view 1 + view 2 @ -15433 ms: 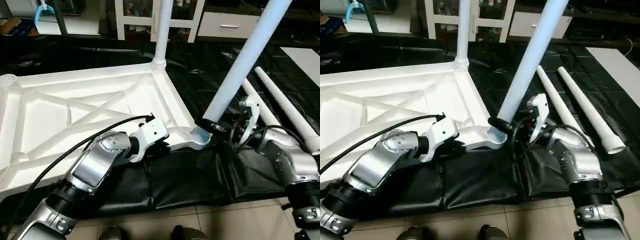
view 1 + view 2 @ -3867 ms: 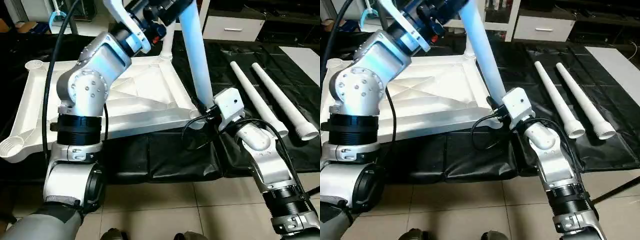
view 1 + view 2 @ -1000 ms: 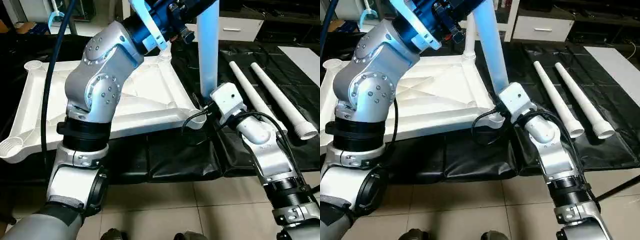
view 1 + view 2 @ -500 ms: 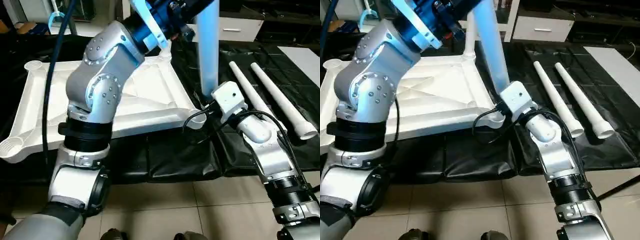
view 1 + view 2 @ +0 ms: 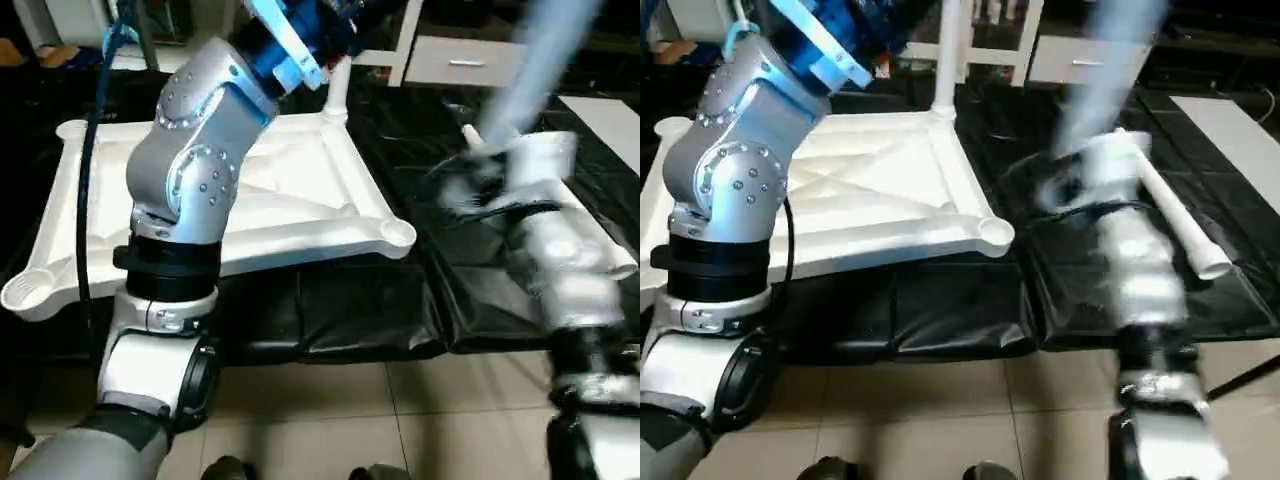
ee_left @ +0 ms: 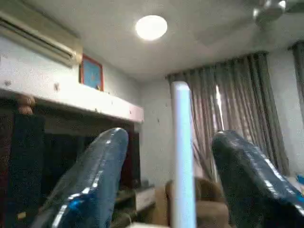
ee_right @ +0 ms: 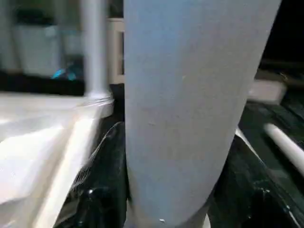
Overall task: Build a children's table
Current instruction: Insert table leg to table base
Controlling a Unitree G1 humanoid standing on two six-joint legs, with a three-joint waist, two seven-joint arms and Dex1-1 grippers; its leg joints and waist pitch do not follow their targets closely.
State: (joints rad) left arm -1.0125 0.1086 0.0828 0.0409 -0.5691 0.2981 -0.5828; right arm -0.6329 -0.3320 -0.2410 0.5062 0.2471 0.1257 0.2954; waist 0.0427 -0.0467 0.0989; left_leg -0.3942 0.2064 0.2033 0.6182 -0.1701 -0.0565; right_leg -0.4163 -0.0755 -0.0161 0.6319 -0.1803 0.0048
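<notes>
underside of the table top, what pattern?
White, moulded with crossing diagonal ribs; the table top shows it best in the left eye view.

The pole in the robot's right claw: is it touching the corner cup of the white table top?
Apart. In the left eye view the corner cup sits empty on the table top, while the pole held by the right claw is off to the side, over the black mat.

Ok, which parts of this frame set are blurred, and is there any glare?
Eye views: the right arm and the leg it holds are motion-smeared, while the tabletop and left arm stay crisp. Left wrist view: ceiling lamp glares, fingers soft. Right wrist view: soft throughout.
</notes>
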